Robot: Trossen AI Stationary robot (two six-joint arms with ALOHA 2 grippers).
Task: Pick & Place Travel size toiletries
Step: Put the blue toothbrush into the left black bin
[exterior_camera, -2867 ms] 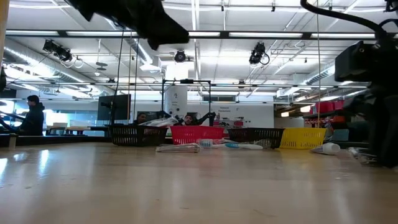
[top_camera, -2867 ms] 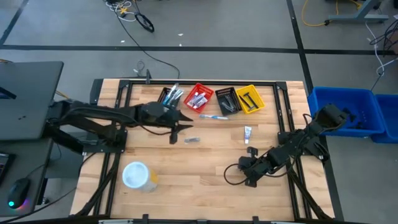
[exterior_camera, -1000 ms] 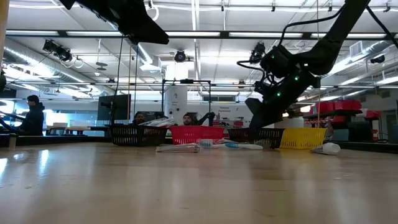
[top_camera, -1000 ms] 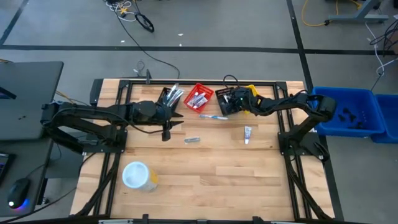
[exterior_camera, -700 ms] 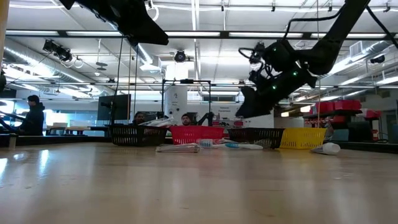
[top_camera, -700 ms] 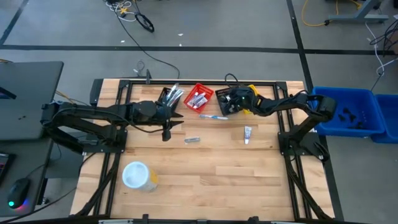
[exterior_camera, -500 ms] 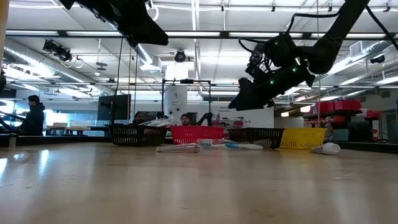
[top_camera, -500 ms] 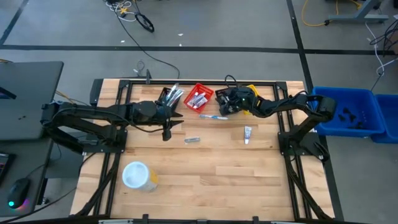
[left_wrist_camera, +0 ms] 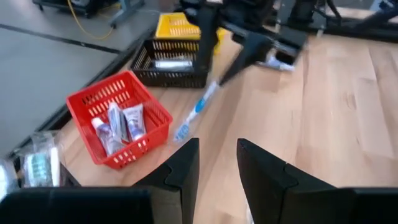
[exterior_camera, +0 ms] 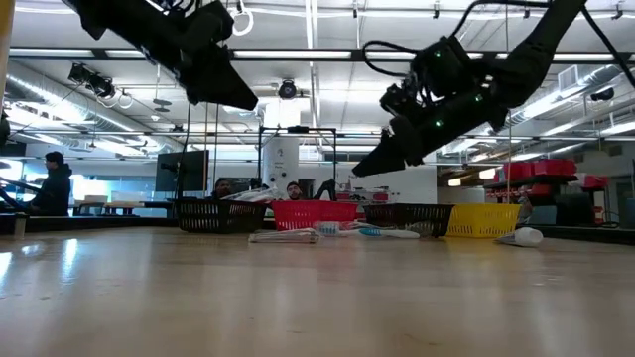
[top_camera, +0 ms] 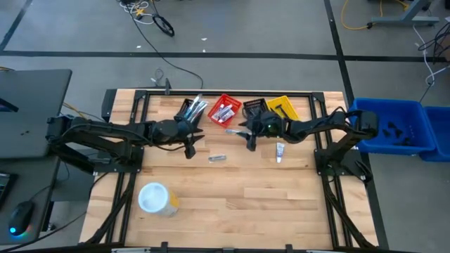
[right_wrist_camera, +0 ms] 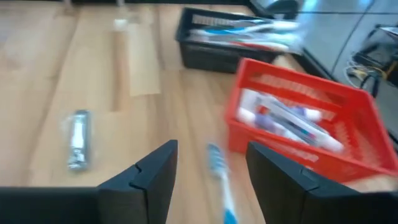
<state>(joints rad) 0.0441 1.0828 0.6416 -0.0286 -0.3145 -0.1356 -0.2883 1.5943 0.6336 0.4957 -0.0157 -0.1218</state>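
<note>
The right pincer [top_camera: 249,140] hangs above the wooden desk [top_camera: 232,197], its two fingers spread with nothing between them, directly over the slim blue-and-white toothbrush [right_wrist_camera: 219,180] that lies flat on the boards just in front of the red plastic mesh basket [top_camera: 225,109] holding small white tubes. The step in hand appears to be the pick-up of this toothbrush. To do it well, align the fingers across the narrow handle rather than along it, descend until the tips nearly meet the boards, and close near the handle's middle so the brush lifts level. Keep clear of the red basket's front wall during descent; a nudge there could shift the basket. A silvery sachet [top_camera: 217,158] and a small white tube [top_camera: 280,150] lie loose on the desk nearby, still to be collected. The left pincer [top_camera: 188,150] waits beside the black basket of toothbrushes [top_camera: 191,109], fingers apart and empty.
</note>
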